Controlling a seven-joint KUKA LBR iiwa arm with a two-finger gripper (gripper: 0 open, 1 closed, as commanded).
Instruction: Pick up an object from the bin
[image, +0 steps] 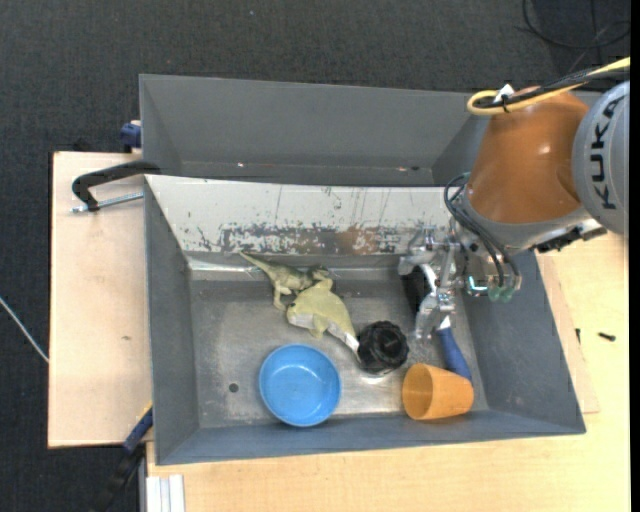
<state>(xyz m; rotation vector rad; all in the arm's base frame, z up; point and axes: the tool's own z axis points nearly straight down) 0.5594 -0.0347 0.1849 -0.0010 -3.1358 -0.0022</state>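
Note:
My gripper (434, 318) hangs low over the right side of the bin, near the right wall. Right under it and to its lower right lies a thin tool with a blue handle (452, 352), which slants towards the bin's front right. I cannot tell whether the gripper touches it. A black round knob-like thing (382, 346) lies just left of the gripper. An orange cup (436, 392) lies on its side in front of it, mouth to the left.
A pale green toy dinosaur (312, 302) lies mid-bin, with its tail towards the back wall. A blue bowl (299, 385) stands upright at the front, left of centre. The arm's orange cover overhangs the bin's back right corner.

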